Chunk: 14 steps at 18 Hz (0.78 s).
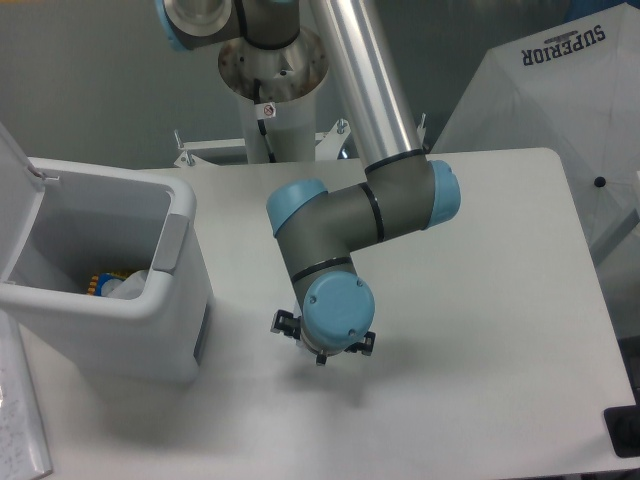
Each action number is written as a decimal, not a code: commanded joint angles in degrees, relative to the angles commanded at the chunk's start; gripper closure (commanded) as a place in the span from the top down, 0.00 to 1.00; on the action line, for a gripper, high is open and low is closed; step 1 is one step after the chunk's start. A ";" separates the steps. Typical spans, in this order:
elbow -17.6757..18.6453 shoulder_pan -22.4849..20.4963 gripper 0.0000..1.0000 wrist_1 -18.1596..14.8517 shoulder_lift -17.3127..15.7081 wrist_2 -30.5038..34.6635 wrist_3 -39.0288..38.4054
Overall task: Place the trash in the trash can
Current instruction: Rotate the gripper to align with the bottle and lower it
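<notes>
1. The pincer point(320, 352) is being held low over the white tabletop point(480, 300), pointing downward, just right of the trash can point(110, 290).
2. The pincer is being hidden almost entirely by the blue-capped wrist joint point(337, 310); its jaws are spread wide apart, their tips showing on either side.
3. A small pale fragment is being seen at the pincer's lower edge; it is possibly part of the trash, but this cannot be confirmed.
4. The trash can is being kept at the tabletop's left edge with its lid point(15, 190) swung up and open.
5. Inside the can, a pale item point(128, 285) and a blue-and-yellow item point(100, 284) are being seen near the bottom.
</notes>
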State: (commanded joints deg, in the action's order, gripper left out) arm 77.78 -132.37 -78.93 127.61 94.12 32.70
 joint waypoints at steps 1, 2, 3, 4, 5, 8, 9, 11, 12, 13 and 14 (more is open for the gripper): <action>-0.09 0.18 0.99 0.00 0.61 1.23 0.00; -0.35 0.53 0.98 0.00 0.79 2.03 0.00; -0.61 0.71 0.96 -0.09 0.97 2.04 0.00; -0.62 0.80 0.93 -0.09 0.97 2.04 0.00; -0.62 0.80 0.90 -0.09 1.06 2.04 0.00; -0.62 0.88 0.79 -0.17 1.32 2.04 -0.18; -0.62 0.88 0.74 -0.44 1.32 2.04 -0.18; -0.62 0.88 0.69 -0.53 1.32 1.95 -0.18; -0.62 0.88 0.68 -0.53 1.32 1.95 -0.18; -0.62 0.88 0.67 -0.53 1.41 1.95 -0.26; -0.62 0.88 0.67 -0.53 1.50 1.95 -0.44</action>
State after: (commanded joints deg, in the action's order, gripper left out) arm 77.17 -131.48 -79.45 129.11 96.06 32.26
